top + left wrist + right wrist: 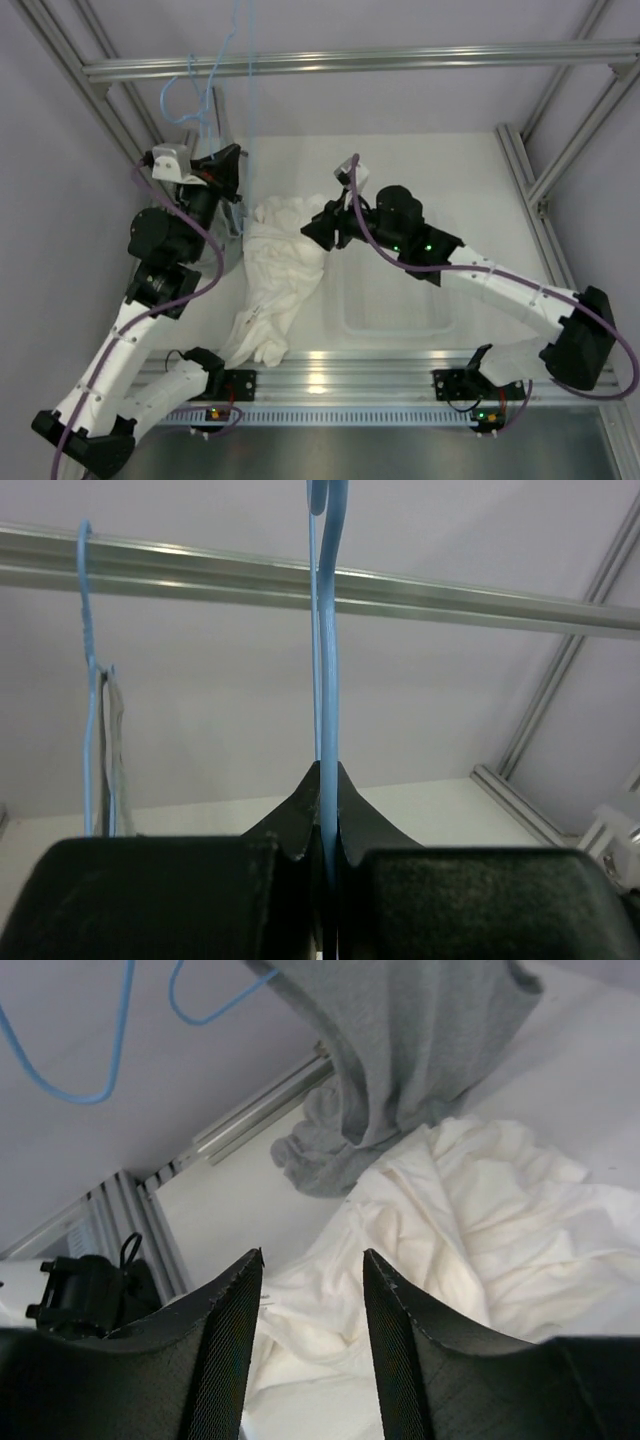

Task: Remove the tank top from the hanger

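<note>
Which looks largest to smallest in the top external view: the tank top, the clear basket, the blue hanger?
1. tank top and clear basket: look about alike, so unranked.
2. hanger: thin wire, clearly smallest.

- The top view looks down from above and behind the arms, from afar, over the table, with the rail across its upper edge.
- The left wrist view sits behind the left gripper, facing up along the hanger, very near it.
- The right wrist view sits behind the right gripper, facing forward, nearly level, toward the tank top.
- Top and left wrist views share rail and hanger; top and right wrist views share the tank top.
</note>
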`<action>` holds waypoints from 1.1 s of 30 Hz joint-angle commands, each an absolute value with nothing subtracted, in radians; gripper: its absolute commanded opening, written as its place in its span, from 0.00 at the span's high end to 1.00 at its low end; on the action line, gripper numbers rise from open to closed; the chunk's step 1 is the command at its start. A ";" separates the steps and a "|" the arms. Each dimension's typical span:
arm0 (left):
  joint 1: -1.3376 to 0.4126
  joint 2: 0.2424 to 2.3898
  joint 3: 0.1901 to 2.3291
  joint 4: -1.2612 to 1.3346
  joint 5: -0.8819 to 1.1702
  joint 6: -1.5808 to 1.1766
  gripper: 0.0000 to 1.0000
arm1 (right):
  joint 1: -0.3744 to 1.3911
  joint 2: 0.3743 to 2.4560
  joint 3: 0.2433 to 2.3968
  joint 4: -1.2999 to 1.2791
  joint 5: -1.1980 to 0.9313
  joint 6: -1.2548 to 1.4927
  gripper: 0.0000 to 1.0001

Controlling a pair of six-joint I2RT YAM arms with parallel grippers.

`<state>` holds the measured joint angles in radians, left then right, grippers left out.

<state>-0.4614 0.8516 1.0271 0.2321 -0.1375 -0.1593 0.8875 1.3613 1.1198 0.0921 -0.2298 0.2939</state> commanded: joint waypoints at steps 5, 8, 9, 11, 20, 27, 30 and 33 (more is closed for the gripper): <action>-0.463 0.775 1.196 -0.289 -0.181 -0.271 1.00 | 0.888 1.103 1.118 -0.154 0.170 0.200 0.53; -0.462 0.828 1.311 -0.538 -0.111 -0.313 1.00 | 0.882 1.062 1.126 -0.216 0.253 0.184 0.53; -0.462 0.848 1.340 -0.604 -0.100 -0.322 1.00 | 0.882 1.051 1.126 -0.228 0.264 0.183 0.53; -0.462 0.908 1.423 -0.796 -0.113 -0.333 1.00 | 0.881 1.025 1.124 -0.242 0.284 0.179 0.53; -0.462 1.084 1.693 -1.218 -0.253 -0.327 1.00 | 0.882 0.983 1.126 -0.265 0.299 0.167 0.53; -0.463 1.208 1.822 -1.177 -0.255 -0.267 1.00 | 0.881 0.991 1.129 -0.265 0.295 0.160 0.53; -0.466 1.259 1.879 -1.138 -0.248 -0.241 1.00 | 0.881 0.988 1.126 -0.267 0.302 0.146 0.53; -0.465 1.325 1.960 -1.140 -0.268 -0.215 1.00 | 0.882 0.979 1.123 -0.267 0.313 0.140 0.53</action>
